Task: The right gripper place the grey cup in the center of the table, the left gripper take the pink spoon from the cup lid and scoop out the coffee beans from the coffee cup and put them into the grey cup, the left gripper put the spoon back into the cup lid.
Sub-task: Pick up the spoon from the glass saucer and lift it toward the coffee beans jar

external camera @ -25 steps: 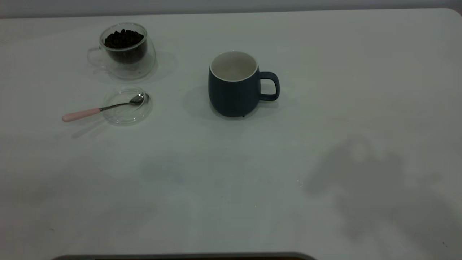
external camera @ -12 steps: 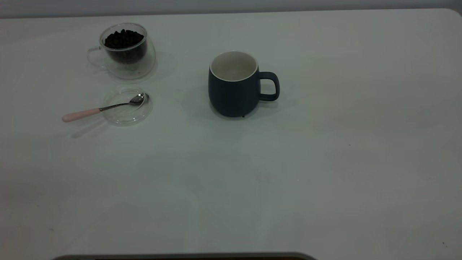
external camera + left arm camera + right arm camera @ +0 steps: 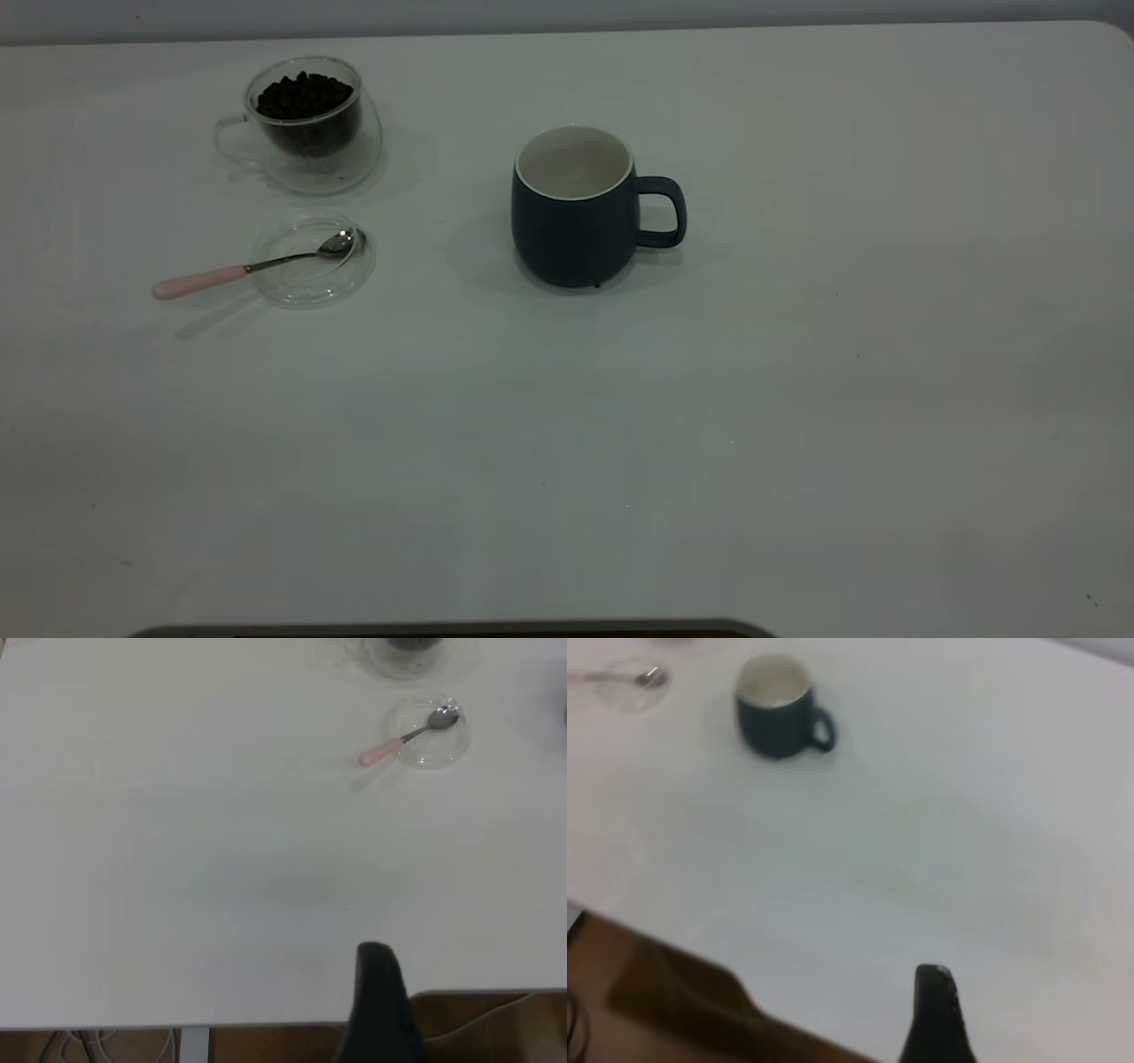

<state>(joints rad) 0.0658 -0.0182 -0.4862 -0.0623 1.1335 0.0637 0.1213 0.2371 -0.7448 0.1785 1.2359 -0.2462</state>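
The grey cup (image 3: 574,208) stands upright near the middle of the table (image 3: 620,443), handle to the right and empty inside; the right wrist view also shows it (image 3: 775,709). At the far left the coffee cup (image 3: 306,120) holds a heap of coffee beans (image 3: 304,93). In front of it lies the cup lid (image 3: 310,261) with the pink spoon (image 3: 257,266) resting on it, bowl on the glass and handle sticking out left. Only a dark part of the left gripper (image 3: 381,992) shows, at the table's near edge far from the spoon (image 3: 403,737). The right gripper (image 3: 935,1010) likewise hangs far from the cup.
Neither arm appears in the exterior view. The table's near edge (image 3: 266,1026) shows in the left wrist view, with brown floor and cables (image 3: 89,1045) below it. A dark strip (image 3: 443,631) runs along the exterior view's lower edge.
A dark shadow that lay over the table's near right a second ago is gone. The cups, lid and spoon have not moved.
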